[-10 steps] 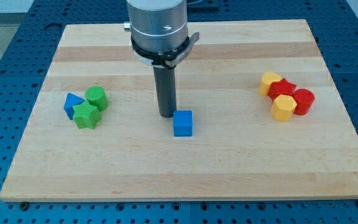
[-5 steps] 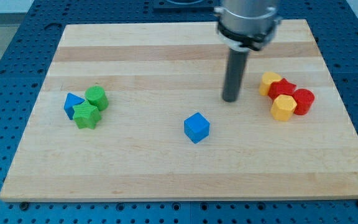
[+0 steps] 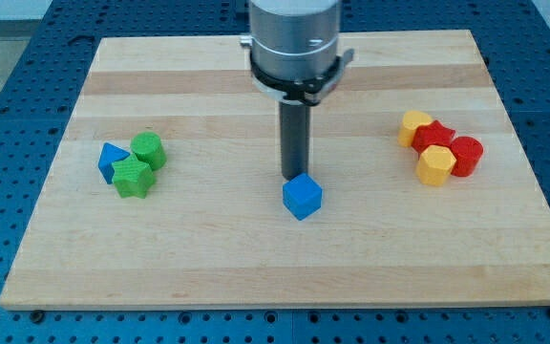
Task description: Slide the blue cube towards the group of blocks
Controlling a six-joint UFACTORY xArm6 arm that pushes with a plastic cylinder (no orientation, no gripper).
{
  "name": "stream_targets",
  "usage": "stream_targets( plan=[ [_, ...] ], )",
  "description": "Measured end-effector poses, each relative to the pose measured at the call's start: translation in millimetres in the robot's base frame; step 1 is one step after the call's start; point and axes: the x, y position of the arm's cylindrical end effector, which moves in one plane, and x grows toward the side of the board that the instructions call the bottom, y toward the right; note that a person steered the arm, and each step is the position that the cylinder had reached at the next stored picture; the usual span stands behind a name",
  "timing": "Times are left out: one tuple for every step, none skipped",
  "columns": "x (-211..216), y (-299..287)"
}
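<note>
The blue cube (image 3: pixel 302 197) sits near the middle of the wooden board (image 3: pixel 285 258), turned corner-on. My tip (image 3: pixel 294 178) stands just above it in the view, at the cube's top edge, touching or nearly so. On the view's left is a group of a blue block (image 3: pixel 112 159), a green cylinder (image 3: pixel 148 150) and a green star-shaped block (image 3: pixel 132 178). On the view's right is a group of two yellow blocks (image 3: pixel 414 127) (image 3: pixel 434 165) and two red blocks (image 3: pixel 435 138) (image 3: pixel 466 156).
The board lies on a blue perforated table (image 3: pixel 27 86). The arm's grey body (image 3: pixel 294 38) hangs over the board's upper middle.
My tip went from the cube's upper left to the right near the red and yellow group, then came back to just above the cube. The cube shifted slightly right and rotated.
</note>
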Motion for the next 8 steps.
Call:
stream_targets(
  plan=[
    [20.1, 28.8],
    [29.5, 38.7],
    [27.2, 38.7],
    [21.9, 20.9],
    [21.9, 8.9],
    [31.1, 8.7],
    [30.2, 8.7],
    [15.3, 8.7]
  ],
)
